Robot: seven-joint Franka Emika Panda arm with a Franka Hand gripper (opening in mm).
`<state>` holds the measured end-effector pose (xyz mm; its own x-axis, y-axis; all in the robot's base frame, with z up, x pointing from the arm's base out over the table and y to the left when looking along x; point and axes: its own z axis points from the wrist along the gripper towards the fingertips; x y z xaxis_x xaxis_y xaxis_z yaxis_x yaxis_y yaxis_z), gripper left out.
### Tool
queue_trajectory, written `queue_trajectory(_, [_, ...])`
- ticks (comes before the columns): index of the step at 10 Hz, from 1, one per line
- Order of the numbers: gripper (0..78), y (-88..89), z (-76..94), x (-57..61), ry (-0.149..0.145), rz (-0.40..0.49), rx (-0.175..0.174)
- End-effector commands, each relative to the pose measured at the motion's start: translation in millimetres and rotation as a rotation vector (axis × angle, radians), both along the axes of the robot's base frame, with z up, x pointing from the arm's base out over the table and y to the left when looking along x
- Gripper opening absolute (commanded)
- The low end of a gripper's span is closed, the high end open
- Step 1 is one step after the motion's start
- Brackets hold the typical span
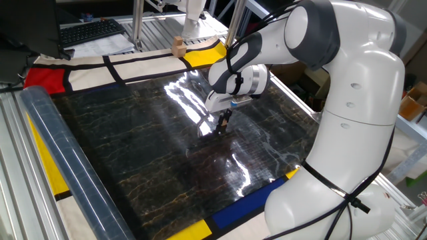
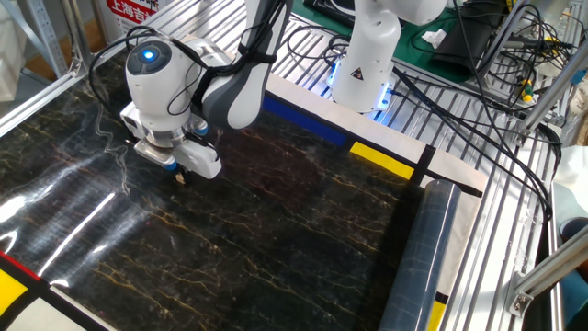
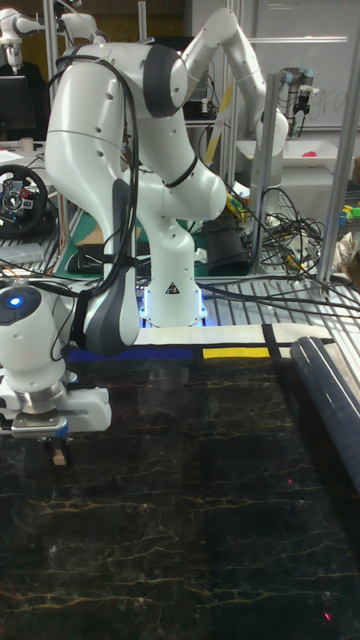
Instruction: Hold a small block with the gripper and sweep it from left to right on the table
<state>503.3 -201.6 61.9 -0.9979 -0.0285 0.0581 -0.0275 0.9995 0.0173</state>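
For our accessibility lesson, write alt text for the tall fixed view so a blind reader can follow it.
A white robot arm reaches down at the left, its gripper pinching a small block against a glossy black marble-patterned table. A dark rolled sheet lies along the table's right edge, with cables and lab equipment behind.
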Motion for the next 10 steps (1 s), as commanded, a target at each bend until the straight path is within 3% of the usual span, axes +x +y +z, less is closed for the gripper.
queue_trajectory(1, [1.1, 0.9, 0.1, 2.5, -0.002, -0.004, -0.004])
queue_trajectory(5, [1.1, -4.7, -2.7, 7.9, -0.005, 0.002, -0.004])
queue_trajectory(10, [1.1, 0.7, 0.9, 5.3, -0.002, -0.003, 0.001])
